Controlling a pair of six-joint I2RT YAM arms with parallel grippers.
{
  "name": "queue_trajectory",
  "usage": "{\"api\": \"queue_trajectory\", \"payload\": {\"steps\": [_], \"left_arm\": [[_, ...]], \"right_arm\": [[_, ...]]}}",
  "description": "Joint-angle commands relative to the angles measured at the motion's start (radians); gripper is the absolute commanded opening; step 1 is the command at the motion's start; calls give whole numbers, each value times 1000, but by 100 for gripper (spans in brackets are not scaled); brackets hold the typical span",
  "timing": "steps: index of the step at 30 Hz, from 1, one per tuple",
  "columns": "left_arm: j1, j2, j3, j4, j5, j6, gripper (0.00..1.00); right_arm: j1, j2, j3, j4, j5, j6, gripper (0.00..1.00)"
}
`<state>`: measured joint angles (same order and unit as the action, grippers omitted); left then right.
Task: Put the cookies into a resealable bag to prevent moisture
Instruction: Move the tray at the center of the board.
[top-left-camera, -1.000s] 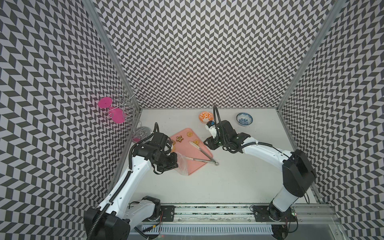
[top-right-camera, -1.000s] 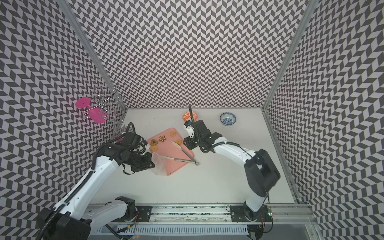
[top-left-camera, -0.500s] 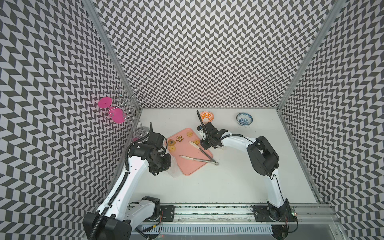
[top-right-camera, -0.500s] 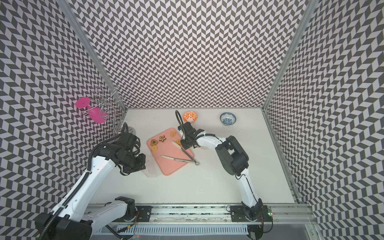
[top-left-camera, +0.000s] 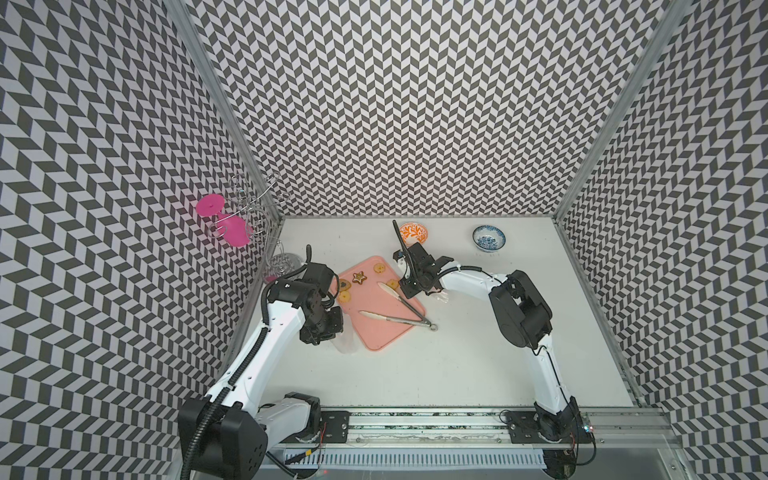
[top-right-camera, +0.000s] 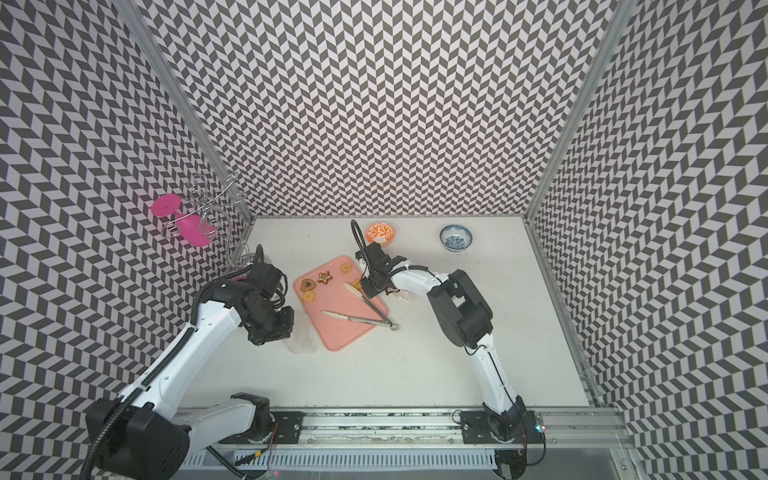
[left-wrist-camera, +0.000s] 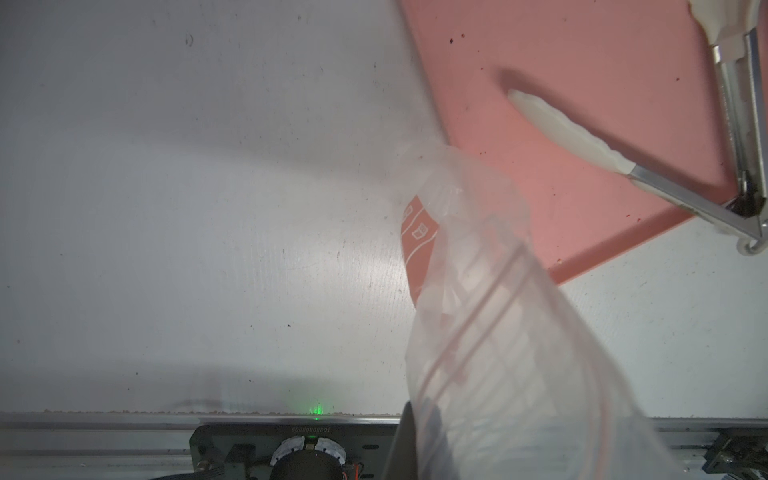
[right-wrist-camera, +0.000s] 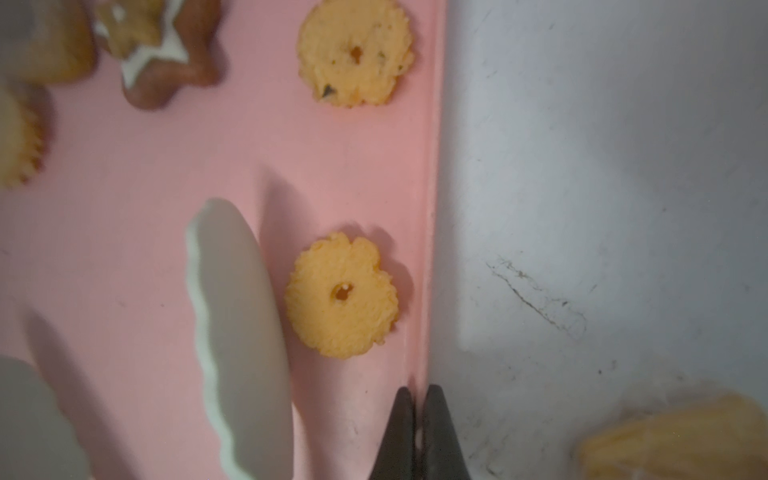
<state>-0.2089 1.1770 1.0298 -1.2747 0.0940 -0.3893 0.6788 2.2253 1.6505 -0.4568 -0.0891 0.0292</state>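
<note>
The white table (top-left-camera: 457, 365) carries a pink tray (top-left-camera: 386, 336) set at an angle between the two arms. Just beside the tray's edge, on the left arm's side, a clear resealable bag (left-wrist-camera: 498, 332) hangs limp and twisted from the left gripper (left-wrist-camera: 409, 436). I can't tell whether its mouth is open. A pair of tongs (top-left-camera: 399, 318) lies splayed across the tray, with nothing holding it. The cookies (top-left-camera: 358, 277) sit on the tray's far half, and I see none in the bag. There is a brown star with a few round yellow ones near it. One round cookie (right-wrist-camera: 341, 295) lies between a tong blade and the rim.

What worries me is the right side. If that arm lifts the rim to tip the cookies toward the bag, the tongs could slide first. They might sweep cookies off onto the table. A bag held by one bunched edge would catch little. So thin a rim could also slip out of so small a pinch.

The right gripper (right-wrist-camera: 419, 415) has its two dark fingertips drawn together at the tray's rim, one on the pink side and one on the table side. As far as I can see, the rim is caught between them. The left gripper's fingers are clamped tight on the bag.
</note>
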Motion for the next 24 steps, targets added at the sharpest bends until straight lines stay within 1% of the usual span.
{"api": "queue_trajectory", "payload": {"steps": [1,5,8,10,12,15,18,20,22,24], "left_arm": [[6,12,-3,54,11,20,0],[6,51,24,76,12,29,0],[8,81,49,89,4,41,0],[8,97,56,102,11,48,0],[7,113,54,115,13,56,0],[8,138,51,133,15,72,0],[8,167,57,156,19,81,0],[8,191,69,158,22,85,0],[8,207,74,166,24,91,0],[8,215,72,172,32,95,0]], "right_arm": [[-15,-23,-78,-42,-1,60,0],[-19,-137,-199,-14,29,213,0],[-25,-213,-303,7,103,350,0],[-43,-254,-362,16,131,451,0],[-75,-282,-411,30,127,544,0],[-99,-287,-431,61,88,626,0],[-90,-256,-399,84,13,678,0],[-71,-234,-372,87,-2,696,0],[-49,-213,-342,96,-19,660,0],[-27,-198,-319,100,-22,568,0]]}}
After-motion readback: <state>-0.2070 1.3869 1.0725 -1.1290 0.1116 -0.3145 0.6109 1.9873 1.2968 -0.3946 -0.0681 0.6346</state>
